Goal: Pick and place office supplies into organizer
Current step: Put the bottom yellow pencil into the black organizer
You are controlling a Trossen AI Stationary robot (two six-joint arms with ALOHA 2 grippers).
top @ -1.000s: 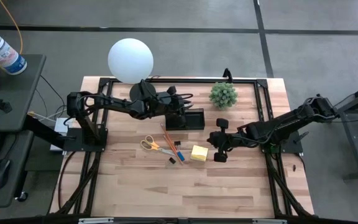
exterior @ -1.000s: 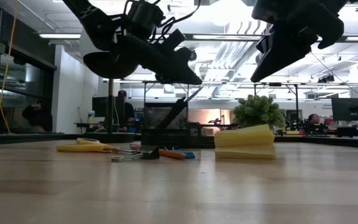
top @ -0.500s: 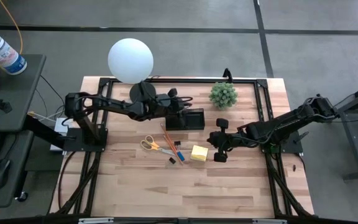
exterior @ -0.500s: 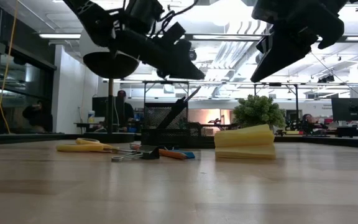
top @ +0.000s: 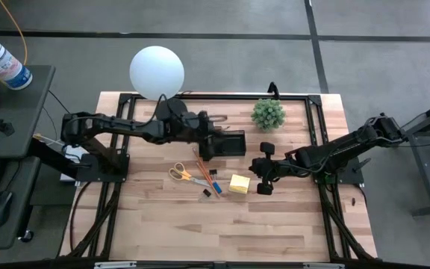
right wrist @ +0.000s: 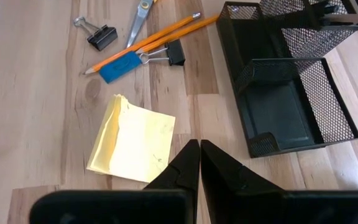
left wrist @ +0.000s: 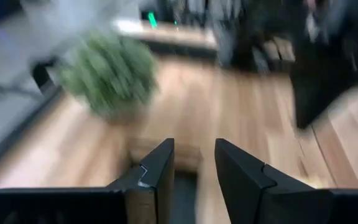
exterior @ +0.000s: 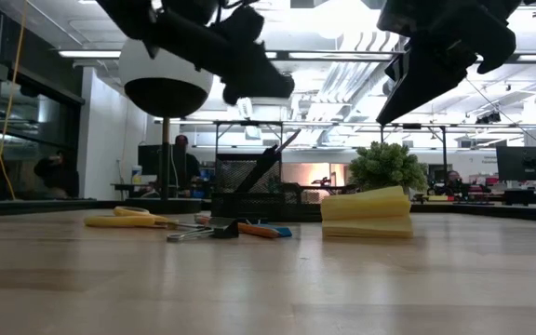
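Pulling back toward nine o'clock with empty fingers apart, the left gripper (top: 213, 143) is leaving the black mesh organizer (top: 228, 143), so one supply probably went in while the right gripper (top: 264, 178) is waiting pinched shut.

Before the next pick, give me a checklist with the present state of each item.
1. Left gripper empty: ok, nothing shows between its open fingers above the organizer.
2. Right gripper ready to grasp: not ok, its fingers are shut above the sticky-note pad.
3. Organizer's low tray free to receive: ok, it looks empty.
4. Sticky-note pad lying apart from other items: ok, bare wood all round it.
5. Orange pencils free to lift: not ok, the blue eraser and a black clip lie against them.
6. Scissors on the table: ok, beside the pencils.
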